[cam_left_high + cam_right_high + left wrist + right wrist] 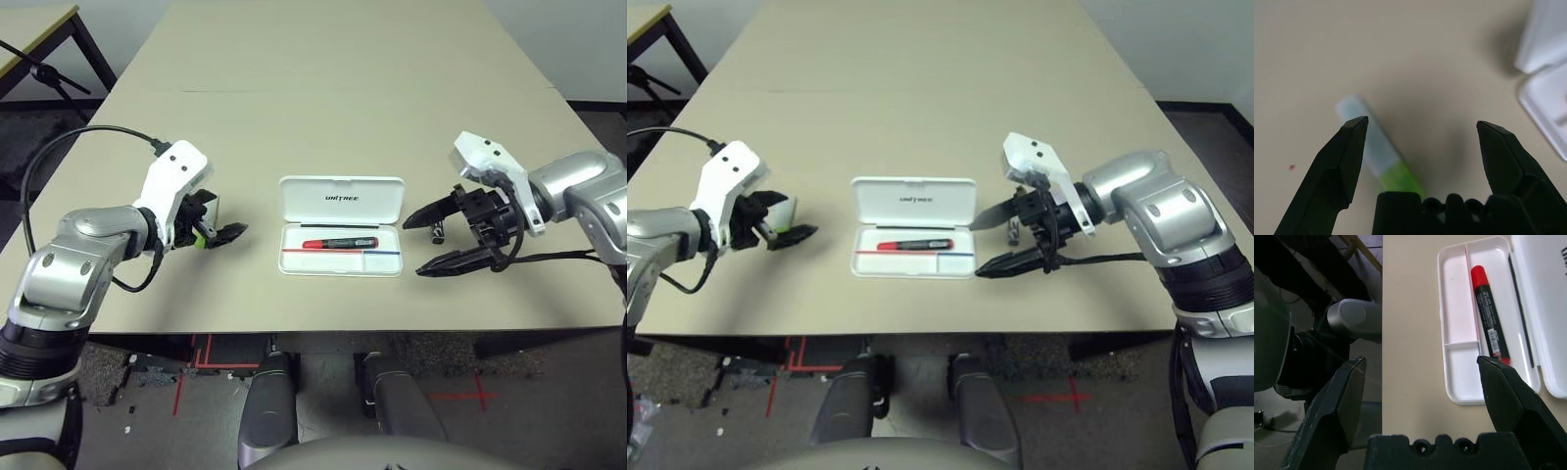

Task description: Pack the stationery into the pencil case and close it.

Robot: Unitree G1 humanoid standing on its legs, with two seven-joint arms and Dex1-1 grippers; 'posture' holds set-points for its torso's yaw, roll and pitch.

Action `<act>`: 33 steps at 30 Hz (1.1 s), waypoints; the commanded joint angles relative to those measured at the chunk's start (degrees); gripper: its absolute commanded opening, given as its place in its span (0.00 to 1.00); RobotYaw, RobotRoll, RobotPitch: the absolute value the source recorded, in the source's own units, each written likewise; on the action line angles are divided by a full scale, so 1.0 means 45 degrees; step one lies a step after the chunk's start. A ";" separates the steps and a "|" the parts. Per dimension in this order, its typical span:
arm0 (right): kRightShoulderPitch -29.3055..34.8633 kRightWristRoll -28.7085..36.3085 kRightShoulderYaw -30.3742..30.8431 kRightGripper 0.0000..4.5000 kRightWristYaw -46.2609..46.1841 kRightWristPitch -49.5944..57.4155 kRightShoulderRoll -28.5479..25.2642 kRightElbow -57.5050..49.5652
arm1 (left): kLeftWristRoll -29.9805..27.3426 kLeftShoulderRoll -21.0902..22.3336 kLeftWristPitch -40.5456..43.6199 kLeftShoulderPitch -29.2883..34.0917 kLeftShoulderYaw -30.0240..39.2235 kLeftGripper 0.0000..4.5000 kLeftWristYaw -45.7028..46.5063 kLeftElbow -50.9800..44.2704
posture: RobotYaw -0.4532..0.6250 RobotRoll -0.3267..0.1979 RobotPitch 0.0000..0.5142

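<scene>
Fingers spread wide on both arms: in the head camera's view the left gripper [217,233] hovers well to the left of the open pencil case [341,226], and the right gripper [438,238] stands just off the case's right end, neither holding anything. The red marker [340,243] already lies in the tray of the case, lid tipped back behind it. A small black clip [437,231] rests on the table [323,88] right of the case, between the right gripper's fingers. The green stick [199,235] peeks out under the left gripper, far left of the case.

From the left wrist, the open fingers [1349,152] hang above the stick [1382,155], which lies slanted and nearer one finger than the other, the case's corner [1547,98] off to one side. A squeeze from this offset could still pinch the stick once the fingers are lower.

From the right wrist, the parted fingers [1503,396] frame the near end of the case [1459,362], marker [1489,318] inside. The clip cannot be made out here. Being tiny, it could easily slip through a loose grasp, and any sweep towards the case risks bumping the tray and shifting it.
</scene>
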 commanded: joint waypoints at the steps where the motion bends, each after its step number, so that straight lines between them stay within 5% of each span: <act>1: 0.0157 0.0101 0.0121 1.00 -0.0154 0.0013 -0.0042 -0.0175 | 0.0321 -0.0429 0.1268 -0.0378 0.0519 1.00 0.1225 0.0667 | 0.48 0.62 0.31; 25: 0.0551 0.0064 0.0358 1.00 -0.0939 0.0072 -0.0084 -0.0693 | 0.0670 -0.2795 0.0489 -0.1594 0.0558 1.00 0.3716 0.5023 | 0.44 0.62 0.31; 28: 0.0573 0.0047 0.0348 1.00 -0.0987 0.0065 -0.0094 -0.0702 | 0.0589 -0.2676 0.0625 -0.1539 0.0388 0.87 0.3557 0.4946 | 0.44 0.62 0.31; 33: 0.0569 -0.0008 0.0333 1.00 -0.1009 -0.0024 -0.0103 -0.0567 | 0.0343 -0.1992 0.0604 -0.1258 -0.0059 0.46 0.2738 0.4274 | 0.44 0.62 0.31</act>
